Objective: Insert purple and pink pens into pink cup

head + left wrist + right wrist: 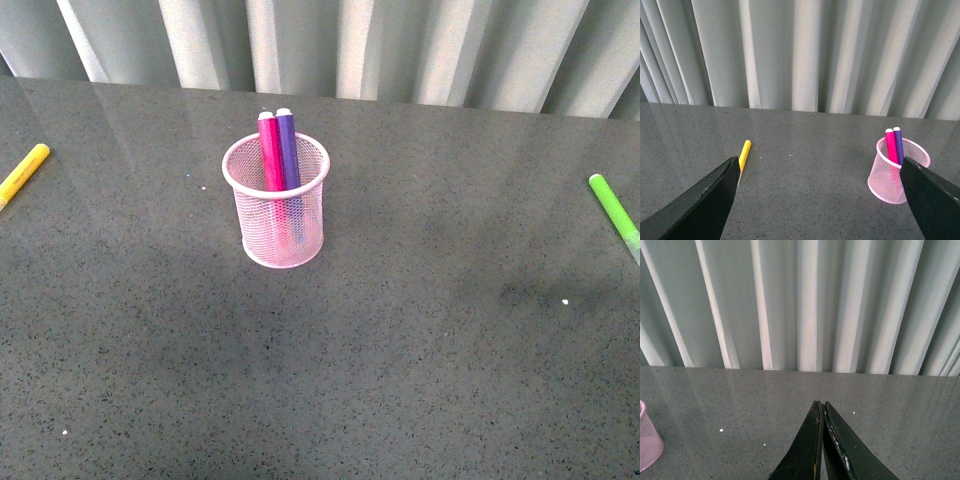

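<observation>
The pink cup (279,215) stands upright on the grey table, left of centre in the front view. The pink pen (271,155) and the purple pen (288,150) stand side by side inside it, their tips above the rim. Neither arm shows in the front view. In the left wrist view my left gripper (820,167) is open wide and empty; the pink cup (891,176) with the pink pen (890,145) and purple pen (898,144) sits beside one finger. My right gripper (821,405) is shut on nothing, with the pink cup (647,437) at the frame edge.
A yellow marker (22,174) lies at the table's left edge, and the yellow marker (744,155) also shows in the left wrist view. A light green marker (615,215) lies at the right edge. Grey curtains (330,45) hang behind the table's far edge.
</observation>
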